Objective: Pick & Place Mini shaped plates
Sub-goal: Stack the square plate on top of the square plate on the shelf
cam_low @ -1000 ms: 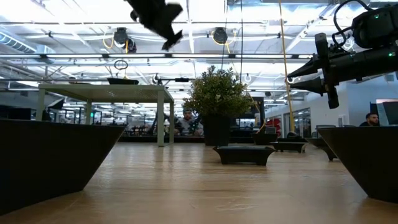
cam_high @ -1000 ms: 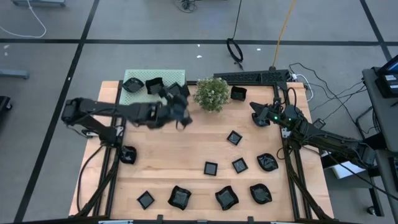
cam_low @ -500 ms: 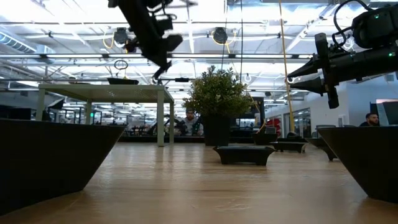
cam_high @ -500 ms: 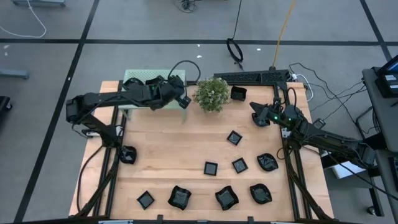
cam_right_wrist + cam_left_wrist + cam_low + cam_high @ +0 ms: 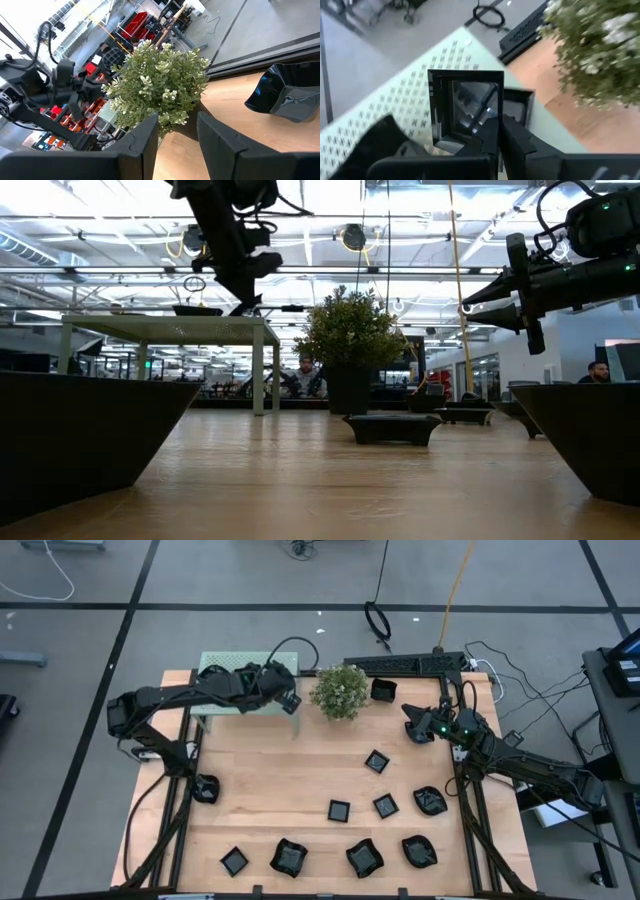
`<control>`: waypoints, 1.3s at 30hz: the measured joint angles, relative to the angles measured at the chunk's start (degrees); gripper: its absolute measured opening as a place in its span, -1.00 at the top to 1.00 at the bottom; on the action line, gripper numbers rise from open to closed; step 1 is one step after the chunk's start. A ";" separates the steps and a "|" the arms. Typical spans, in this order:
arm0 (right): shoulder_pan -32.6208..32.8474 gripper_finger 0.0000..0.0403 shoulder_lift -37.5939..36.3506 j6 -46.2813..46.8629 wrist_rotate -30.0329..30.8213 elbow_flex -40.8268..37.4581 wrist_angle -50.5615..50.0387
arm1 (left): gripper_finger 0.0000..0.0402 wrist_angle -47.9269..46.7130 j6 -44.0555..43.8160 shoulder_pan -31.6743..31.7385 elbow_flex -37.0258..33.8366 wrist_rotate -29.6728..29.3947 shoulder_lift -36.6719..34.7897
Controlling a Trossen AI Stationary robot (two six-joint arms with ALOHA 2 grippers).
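The wooden table (image 5: 280,780) spreads under me, and at its far left corner stands a pale green perforated stand (image 5: 215,665), raised on legs above the tabletop. Beside it, at the middle of the far edge, sits the leafy potted plant (image 5: 341,690).

My left arm reaches across that stand, and my left gripper (image 5: 285,695) hangs over its right end, near the plant. From my left wrist I look down on a square black plate (image 5: 465,107) held in my left fingers above the stand's perforated top, with another dark plate (image 5: 517,107) just beneath it. My left fingers (image 5: 492,135) are pressed together and pinch the square plate's rim.

My right arm waits at the table's right edge, its gripper (image 5: 415,725) pointing toward the plant. Those fingers (image 5: 220,140) stand apart with nothing between them; past them I see the plant and a wavy black plate (image 5: 287,95) lying on the wood.

The remaining mini shaped plates (image 5: 338,810) lie scattered over the table: a square one (image 5: 383,691) just right of the plant, several across the middle and right, a row along the near edge, and one (image 5: 206,788) at the left side.
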 joint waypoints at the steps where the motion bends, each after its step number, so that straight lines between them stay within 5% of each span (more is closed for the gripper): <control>1: 0.00 0.39 0.00 0.00 -0.02 0.00 0.00 | 0.97 -0.57 -1.14 0.17 0.00 0.40 0.00; 22: 0.00 0.39 0.00 -0.02 0.00 0.00 0.00 | 0.93 1.53 8.92 0.32 0.00 1.34 0.00; 39: 0.00 0.39 0.00 0.00 0.00 0.00 0.00 | 0.94 -1.31 8.25 0.43 0.02 2.83 0.00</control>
